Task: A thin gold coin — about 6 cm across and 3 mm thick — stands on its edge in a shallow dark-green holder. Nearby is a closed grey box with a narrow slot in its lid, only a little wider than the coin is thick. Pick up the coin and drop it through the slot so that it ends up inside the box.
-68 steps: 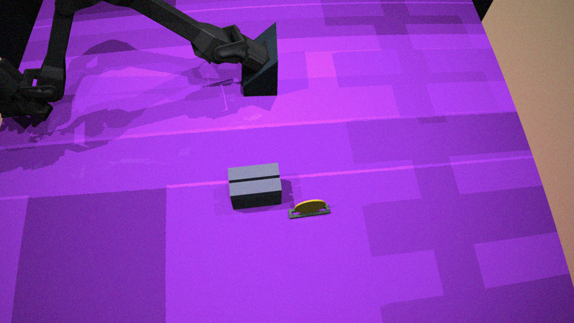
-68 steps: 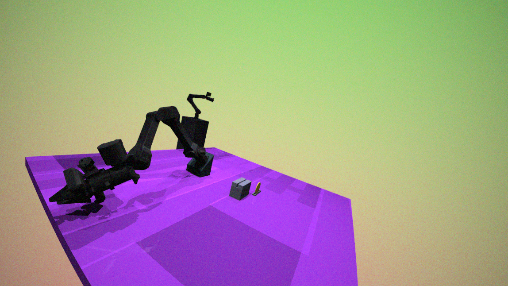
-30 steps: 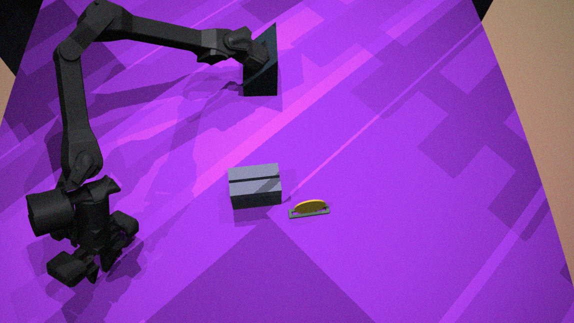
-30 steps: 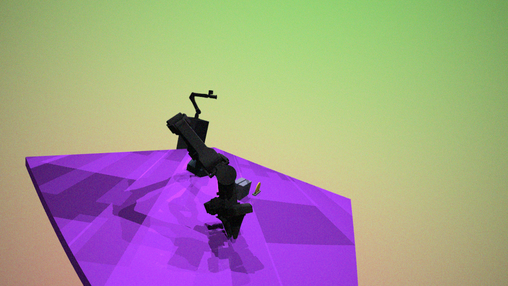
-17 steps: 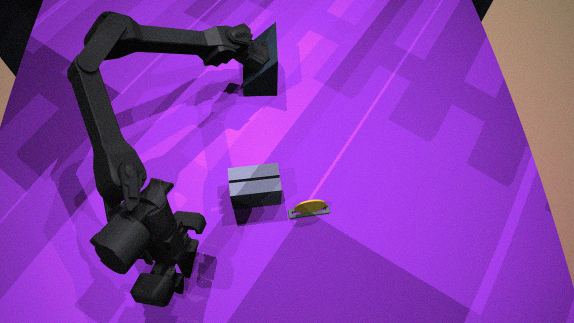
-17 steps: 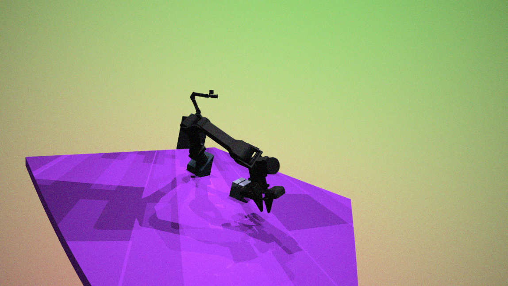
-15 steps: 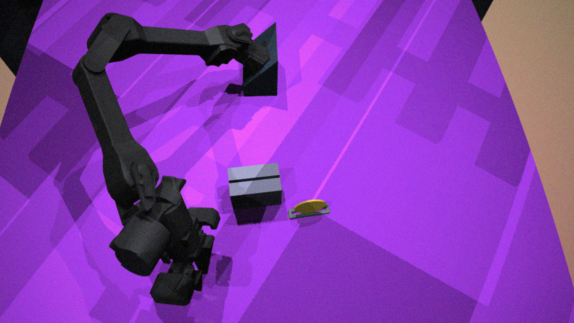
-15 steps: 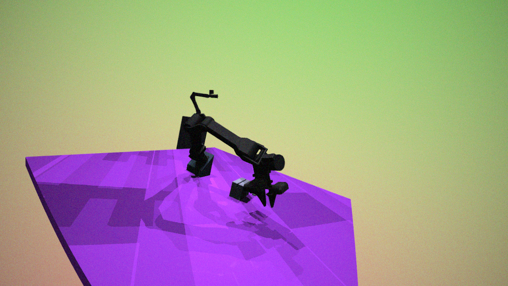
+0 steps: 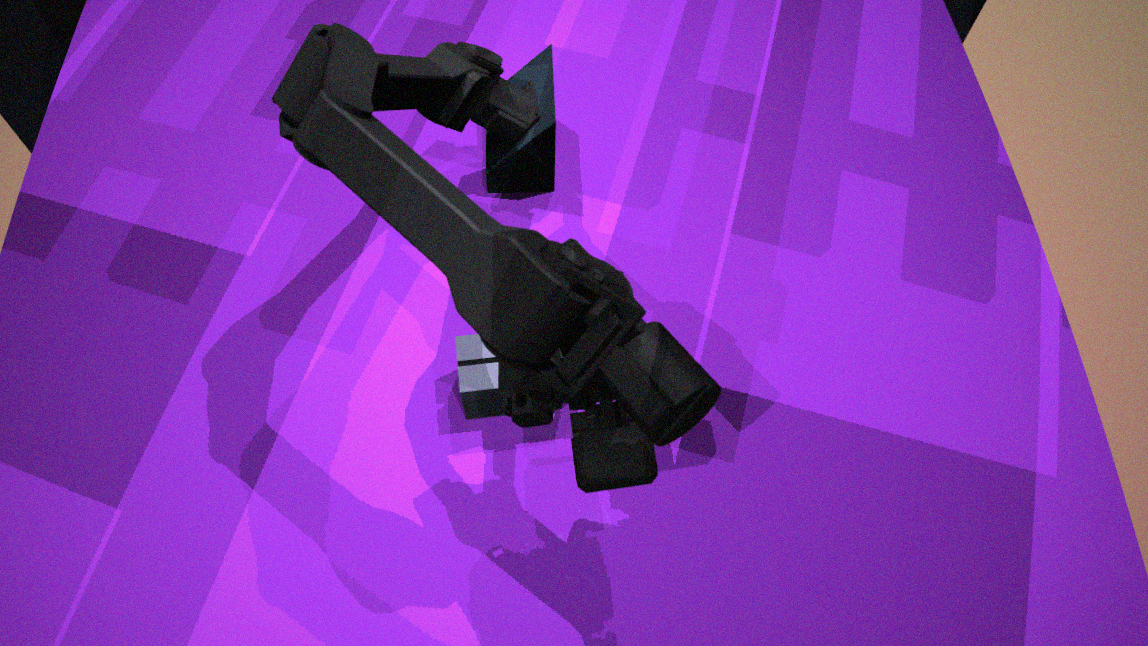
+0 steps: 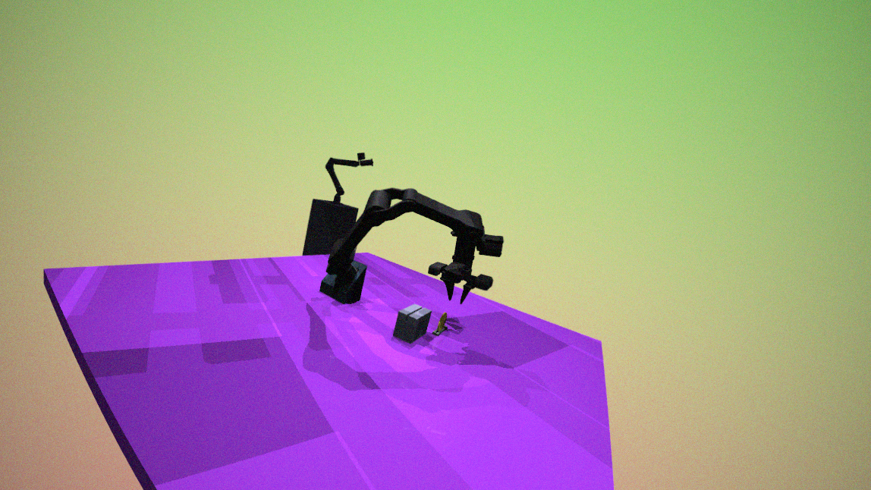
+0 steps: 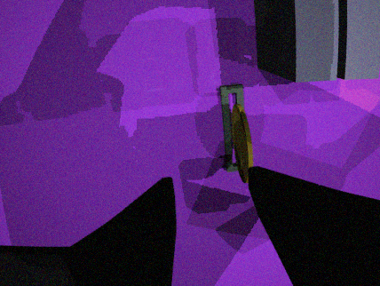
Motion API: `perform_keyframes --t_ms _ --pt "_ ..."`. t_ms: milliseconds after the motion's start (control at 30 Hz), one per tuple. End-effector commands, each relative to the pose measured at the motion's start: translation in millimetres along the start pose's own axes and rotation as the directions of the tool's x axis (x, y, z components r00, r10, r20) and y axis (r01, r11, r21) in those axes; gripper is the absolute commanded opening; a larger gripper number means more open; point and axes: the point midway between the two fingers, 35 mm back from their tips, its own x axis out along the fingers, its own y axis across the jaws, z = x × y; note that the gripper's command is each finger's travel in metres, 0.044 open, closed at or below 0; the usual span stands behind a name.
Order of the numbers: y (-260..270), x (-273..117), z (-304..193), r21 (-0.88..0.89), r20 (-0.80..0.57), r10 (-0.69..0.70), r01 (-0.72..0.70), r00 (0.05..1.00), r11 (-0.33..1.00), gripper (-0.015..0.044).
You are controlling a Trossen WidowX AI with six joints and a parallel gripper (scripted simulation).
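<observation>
The gold coin (image 10: 442,320) (image 11: 242,144) stands on edge in the green holder (image 11: 226,129). The grey box (image 9: 477,377) (image 10: 410,326) (image 11: 313,40) stands beside it, with a dark slot (image 9: 476,361) (image 11: 342,40) across its pale lid. My gripper (image 10: 456,300) (image 11: 211,182) is open and empty, pointing down above and beyond the coin in the exterior view. In the wrist view the coin lies ahead of the fingertips, nearly in line with the right finger. In the top view the arm hides the coin, the holder and part of the box.
The arm's dark base (image 9: 520,172) (image 10: 344,289) stands behind the box on the purple table (image 9: 867,345) (image 10: 243,426). A black pedestal (image 10: 328,226) with a small dark arm (image 10: 334,173) stands behind the table's far edge.
</observation>
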Motion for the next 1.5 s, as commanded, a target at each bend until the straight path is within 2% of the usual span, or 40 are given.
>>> perform_keyframes --t_ms 0,233,367,633,1467 --pt "-29 -12 -27 -0.031 0.110 -0.054 0.057 0.992 0.998 0.0161" --pt "-29 -10 -26 -0.031 0.110 -0.054 0.057 0.992 0.998 0.0161" --pt "-31 21 -23 -0.030 0.111 -0.053 0.057 0.992 0.998 0.0161" --pt "-32 36 -22 -0.030 0.112 -0.053 0.057 0.992 0.998 0.0161" --pt "-32 71 -19 -0.031 0.111 -0.053 0.056 0.992 0.998 0.0161"
